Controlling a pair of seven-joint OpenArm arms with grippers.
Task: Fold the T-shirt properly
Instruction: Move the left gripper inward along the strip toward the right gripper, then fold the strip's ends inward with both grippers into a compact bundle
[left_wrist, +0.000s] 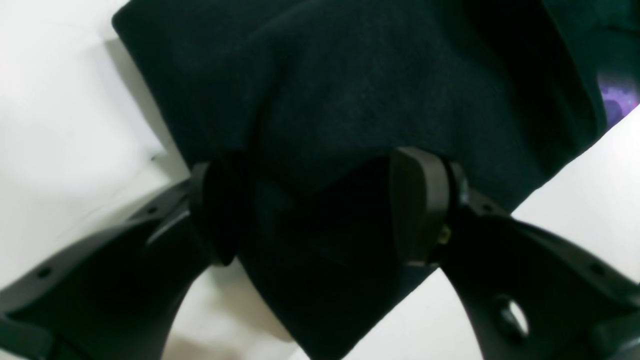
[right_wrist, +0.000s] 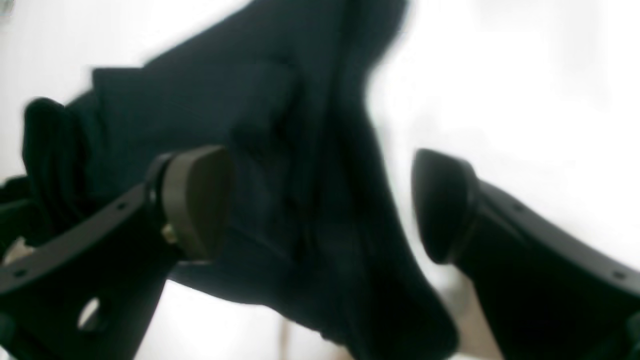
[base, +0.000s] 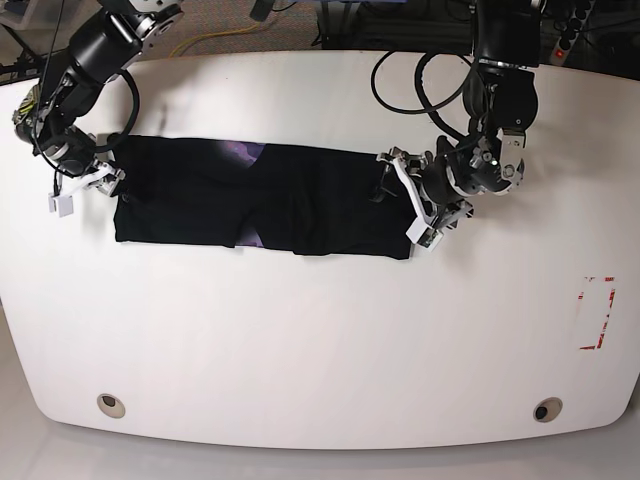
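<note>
The T-shirt (base: 260, 195) lies as a long folded band across the worktop (base: 320, 340). The left hand (left_wrist: 320, 205) stands spread astride one end, cloth between its pads but not pinched. The right hand (right_wrist: 320, 205) is also spread at the opposite end. Risk: closing on only the top layer lets lower layers slip, so the next fold skews or the band unfolds.
</note>
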